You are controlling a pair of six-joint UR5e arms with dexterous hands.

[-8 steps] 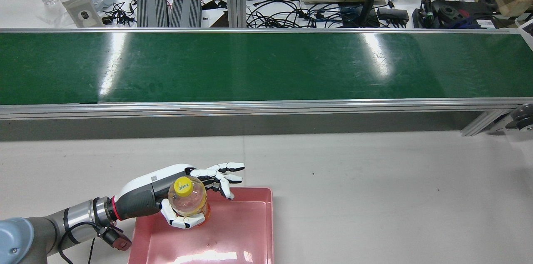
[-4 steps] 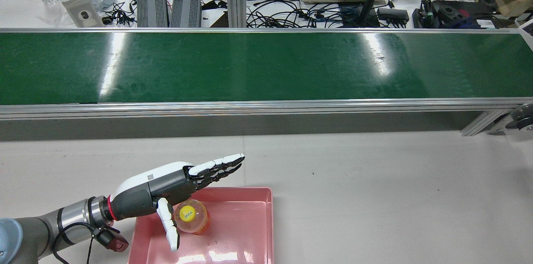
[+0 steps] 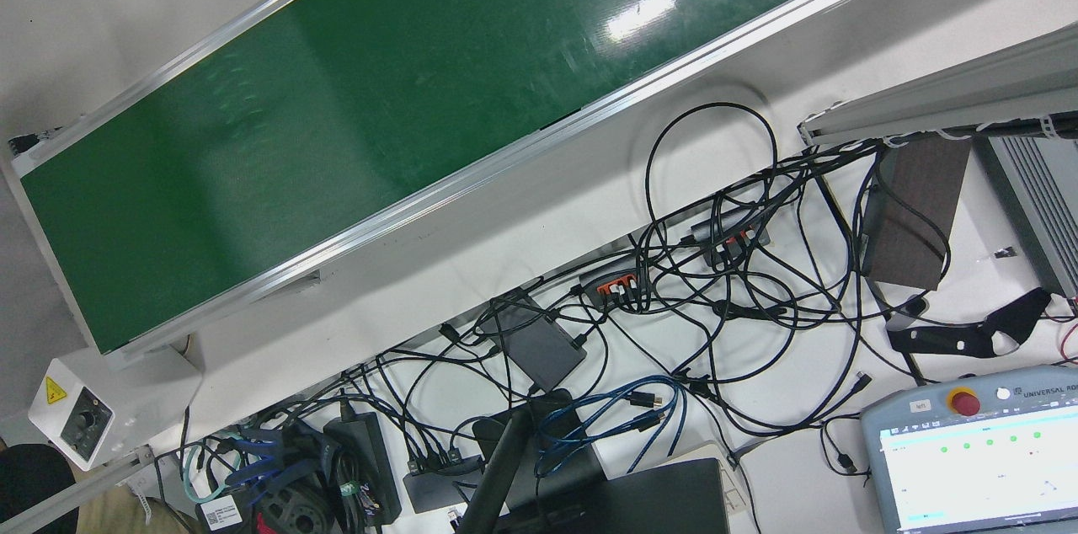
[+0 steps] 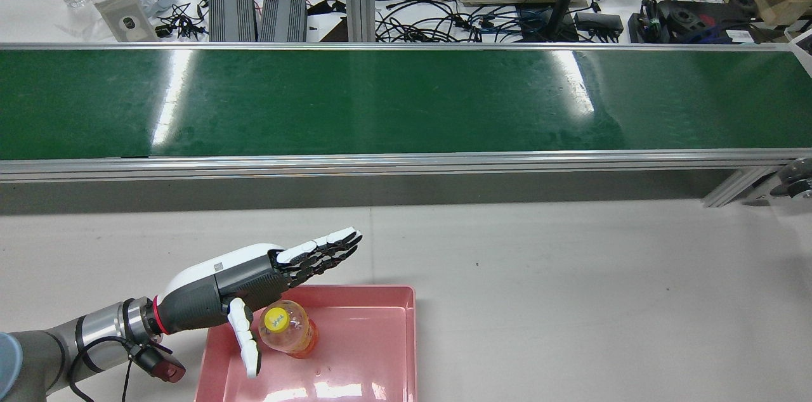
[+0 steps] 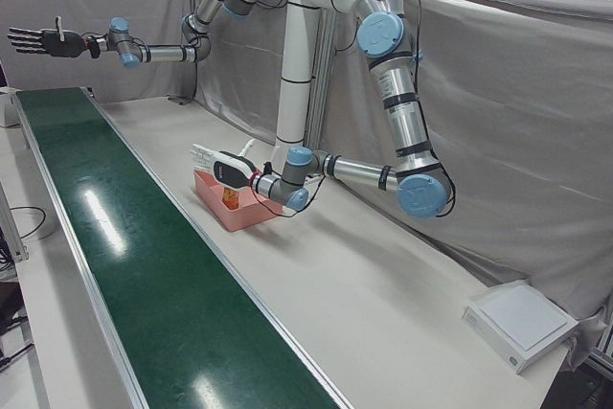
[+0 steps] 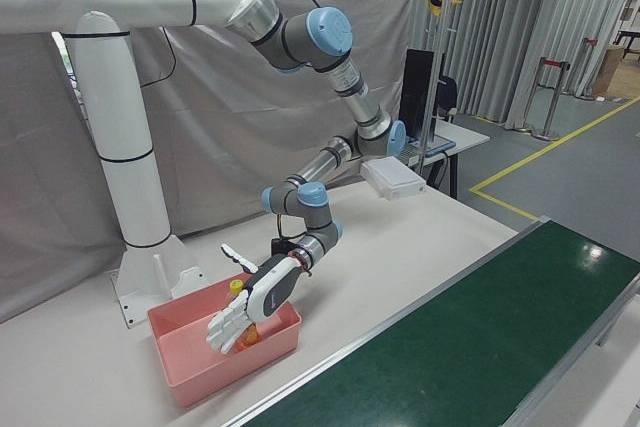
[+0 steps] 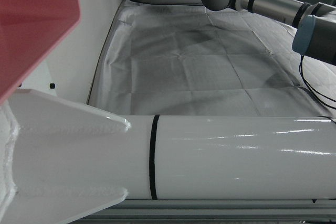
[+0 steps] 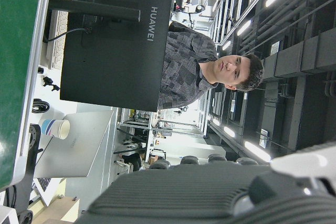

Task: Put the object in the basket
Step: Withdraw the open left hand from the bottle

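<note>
The bottle (image 4: pixel 287 329) with a yellow cap stands upright inside the pink basket (image 4: pixel 374 351) on the desk (image 4: pixel 571 288), just beside the left hand (image 4: pixel 254 278), whose fingers (image 4: pixel 323 250) are stretched open and hold nothing.

Glossy pink plastic basket (image 4: pixel 387 338), clear plastic bottle (image 4: pixel 288 331), shiny green belt (image 4: pixel 406 104) edged in brushed metal.

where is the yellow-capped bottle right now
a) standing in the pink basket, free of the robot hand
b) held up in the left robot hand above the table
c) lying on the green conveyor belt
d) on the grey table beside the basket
a: the bottle stands upright inside the pink basket, and the left robot hand is open next to it, fingers straight and not wrapped around it.
</note>
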